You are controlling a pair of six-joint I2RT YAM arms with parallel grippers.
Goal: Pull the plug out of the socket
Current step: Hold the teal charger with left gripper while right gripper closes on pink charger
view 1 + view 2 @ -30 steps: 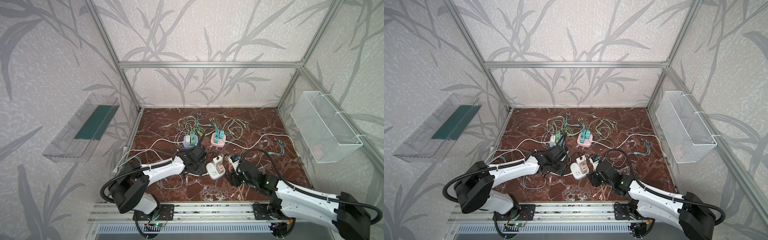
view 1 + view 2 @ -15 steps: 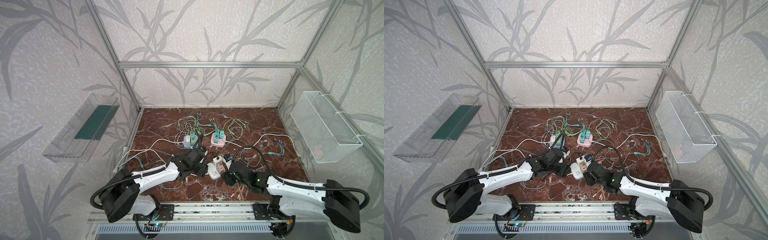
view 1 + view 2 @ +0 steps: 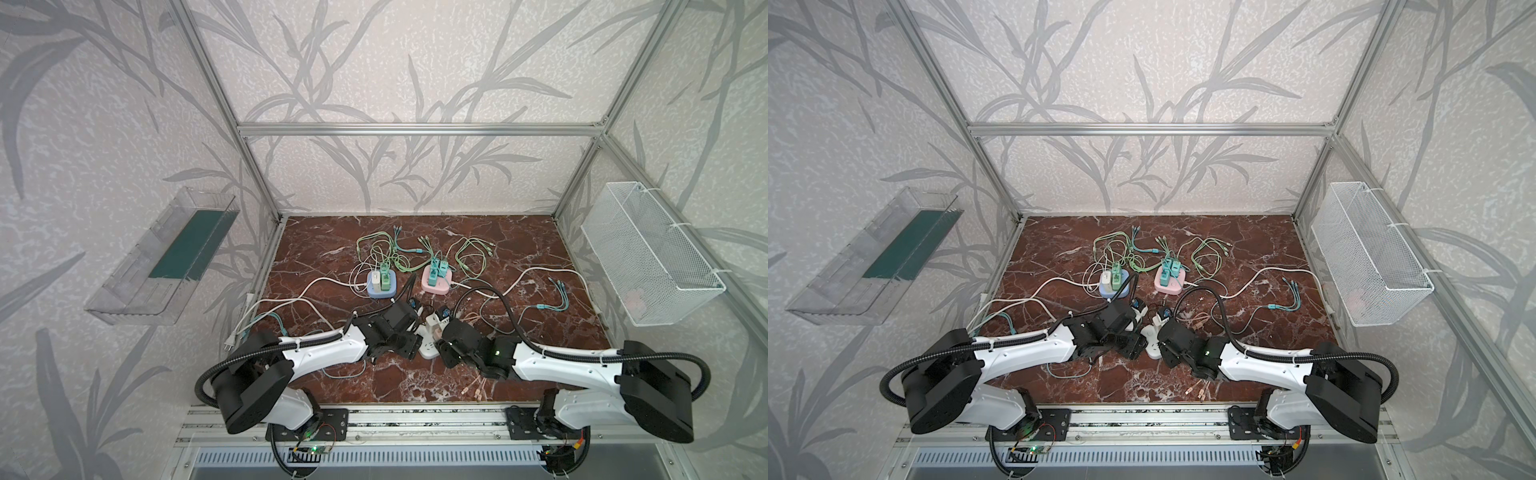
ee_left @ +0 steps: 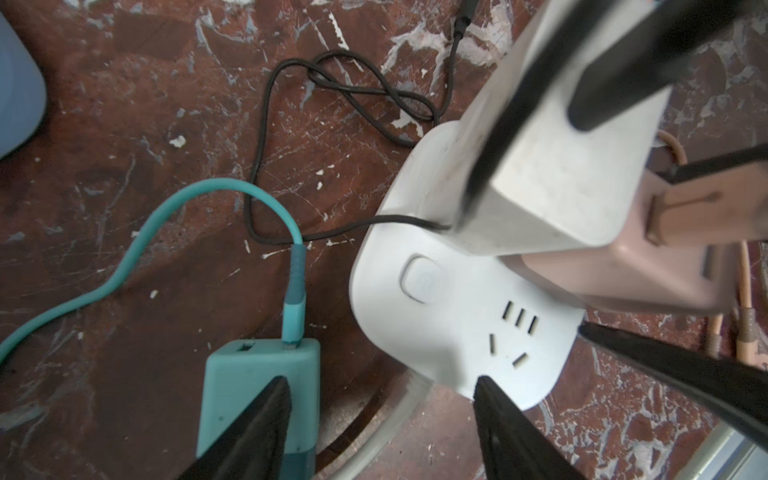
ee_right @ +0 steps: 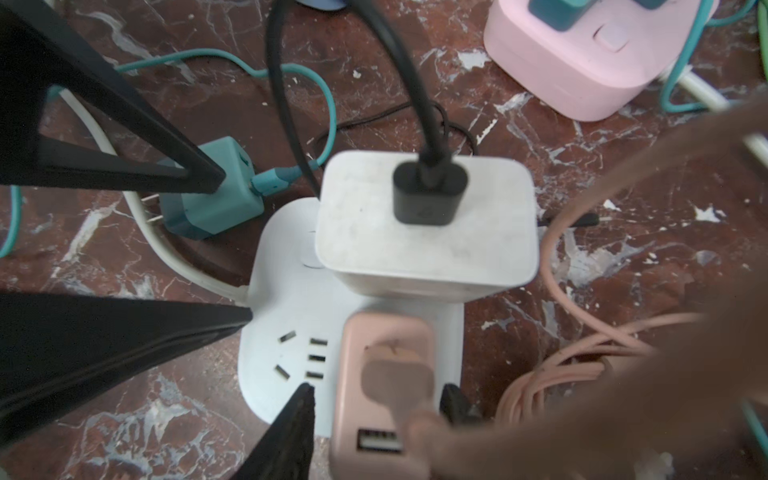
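Note:
A white socket [image 3: 428, 352] [image 4: 449, 332] [image 5: 286, 257] lies front centre on the marble floor. A white plug [image 5: 424, 224] [image 4: 552, 174] with a black cable and a pink plug [image 5: 386, 357] [image 4: 623, 266] stand in it. My right gripper [image 5: 378, 395] [image 3: 446, 340] straddles the pink plug, open, with narrow gaps showing on both sides. My left gripper [image 4: 382, 399] [image 3: 409, 343] is open. One of its fingers [image 5: 124, 332] touches the socket's edge, the other sits over a loose teal plug [image 4: 257, 374] [image 5: 208, 208] lying beside the socket.
A pink socket [image 3: 436, 286] [image 5: 582, 62] and a blue socket [image 3: 381, 289], both with plugs, stand behind amid looped cables. A coil of pink cable [image 5: 561, 374] lies by the white socket. A wire basket [image 3: 648, 257] hangs right, a clear shelf [image 3: 166, 257] left.
Both arms have closed in on the white socket from either side. The right gripper came down around the pink plug and its jaws narrowed. The left gripper settled at the socket's edge.

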